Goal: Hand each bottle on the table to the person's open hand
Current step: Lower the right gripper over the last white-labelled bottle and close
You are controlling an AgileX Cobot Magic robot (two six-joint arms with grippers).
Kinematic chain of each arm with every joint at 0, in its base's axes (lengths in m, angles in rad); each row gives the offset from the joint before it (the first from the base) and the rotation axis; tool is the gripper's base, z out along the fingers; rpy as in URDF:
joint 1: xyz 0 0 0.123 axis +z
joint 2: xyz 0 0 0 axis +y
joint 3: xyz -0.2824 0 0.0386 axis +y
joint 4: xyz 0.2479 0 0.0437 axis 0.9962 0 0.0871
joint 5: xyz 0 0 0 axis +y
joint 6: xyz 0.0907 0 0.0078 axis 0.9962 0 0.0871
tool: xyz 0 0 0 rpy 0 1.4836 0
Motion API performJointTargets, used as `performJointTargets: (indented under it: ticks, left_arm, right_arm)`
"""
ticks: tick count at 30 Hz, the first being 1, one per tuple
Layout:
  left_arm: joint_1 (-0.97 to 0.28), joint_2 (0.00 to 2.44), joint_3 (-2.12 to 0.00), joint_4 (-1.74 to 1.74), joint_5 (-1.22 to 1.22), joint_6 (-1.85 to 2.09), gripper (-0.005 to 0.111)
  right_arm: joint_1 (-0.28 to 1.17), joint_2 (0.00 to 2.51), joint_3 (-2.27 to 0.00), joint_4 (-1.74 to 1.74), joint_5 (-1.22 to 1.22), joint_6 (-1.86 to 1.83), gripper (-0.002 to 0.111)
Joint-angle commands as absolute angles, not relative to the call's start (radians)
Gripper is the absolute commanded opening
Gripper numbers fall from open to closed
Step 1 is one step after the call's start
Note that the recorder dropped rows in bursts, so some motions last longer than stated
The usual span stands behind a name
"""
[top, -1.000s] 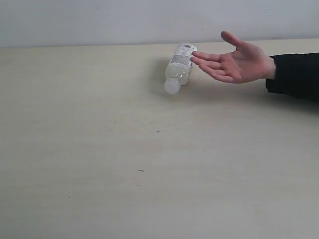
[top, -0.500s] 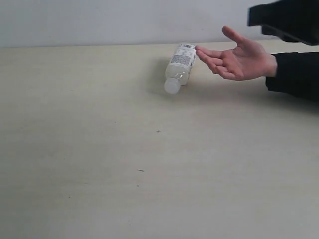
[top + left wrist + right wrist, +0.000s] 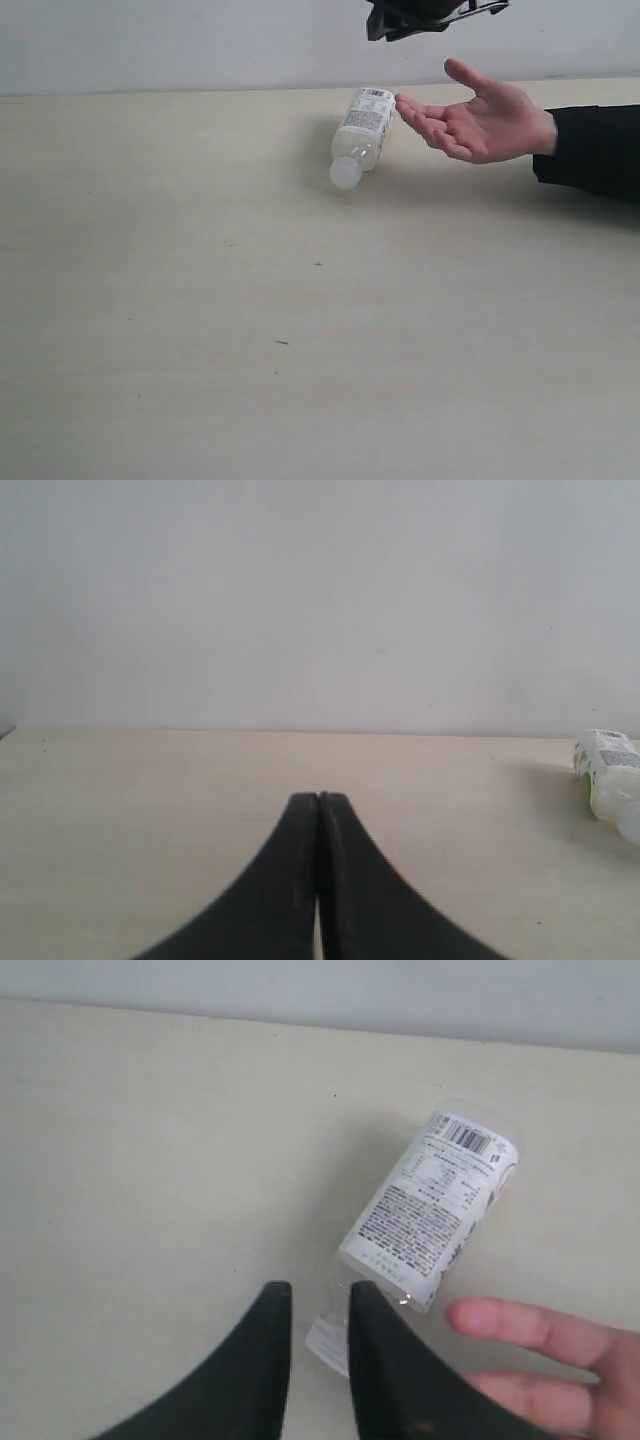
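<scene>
Bottle [image 3: 362,130] of clear plastic, white-capped, lies on smooth cream table [image 3: 200,300].

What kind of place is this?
Probably a bare robot test bench rather than a home: plain cream table, blank pale wall, one bottle lying on its side by a person's open hand.

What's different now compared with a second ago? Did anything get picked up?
The right arm has come in along the top of the exterior view, sliding from the right to above the bottle and the person's open hand. Nothing was grasped or released. The bottle lies on its side on the table as before; the hand barely shifted.
</scene>
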State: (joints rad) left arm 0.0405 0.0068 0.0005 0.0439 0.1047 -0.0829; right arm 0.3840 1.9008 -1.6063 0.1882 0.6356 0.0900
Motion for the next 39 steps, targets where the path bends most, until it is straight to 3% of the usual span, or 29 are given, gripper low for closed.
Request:
performJointTargets:
  ticks: [1,5,9,19,39]
  left_arm:
    - [0.038,0.000,0.000,0.041,0.100,-0.082,0.000]
    - [0.038,0.000,0.000,0.041,0.100,-0.082,0.000]
    - [0.038,0.000,0.000,0.041,0.100,-0.082,0.000]
    - [0.038,0.000,0.000,0.041,0.100,-0.082,0.000]
    - [0.038,0.000,0.000,0.041,0.100,-0.082,0.000]
  right_arm:
    - [0.384,2.039,-1.771,0.191,0.715,0.108,0.045]
    - [0.384,2.140,-1.873,0.178,0.738,0.108,0.069]
    - [0.384,2.207,-1.935,0.156,0.723,0.131,0.083]
    - [0.384,2.334,-2.053,-0.058,0.700,0.426,0.083]
    - [0.384,2.484,-2.128,-0.093,0.729,0.534,0.083]
